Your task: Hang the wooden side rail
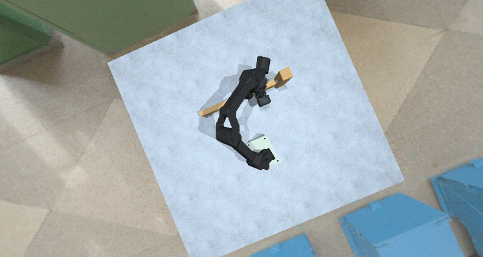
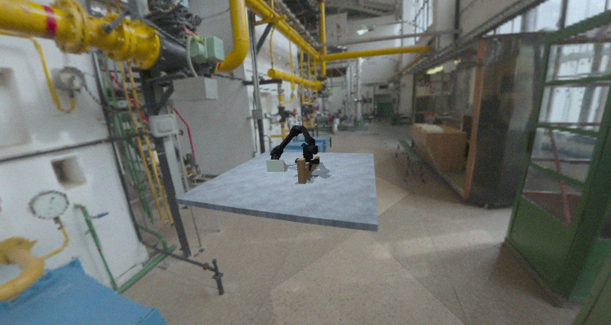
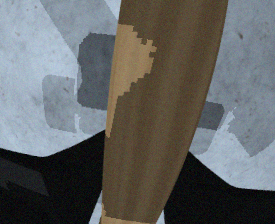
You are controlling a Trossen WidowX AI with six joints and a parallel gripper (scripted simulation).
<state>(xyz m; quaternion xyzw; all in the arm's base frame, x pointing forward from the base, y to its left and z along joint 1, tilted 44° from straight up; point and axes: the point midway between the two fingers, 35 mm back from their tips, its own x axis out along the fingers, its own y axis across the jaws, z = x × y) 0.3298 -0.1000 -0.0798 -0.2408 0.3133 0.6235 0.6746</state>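
Observation:
The wooden side rail (image 1: 212, 108) (image 3: 163, 100) lies long and narrow across the middle of the table in the top view and fills the centre of the wrist view. My gripper (image 1: 256, 94) (image 3: 141, 133) is shut on the rail, nearer its hook end. The headboard post (image 1: 283, 76) (image 2: 301, 171) stands upright beyond that end. A small grey bit of metal shows where the rail's end meets the post's side or nearly does. The slot, the pins and how the hooks sit are hidden. The rail's far end is low at the table; contact is too small to tell.
The pale green base plate (image 1: 258, 143) (image 2: 274, 165) lies under the arm's base. The arm (image 1: 238, 96) (image 2: 296, 130) arches over the rail and hides part of it. The table (image 1: 320, 136) (image 2: 341, 199) has open edges all round.

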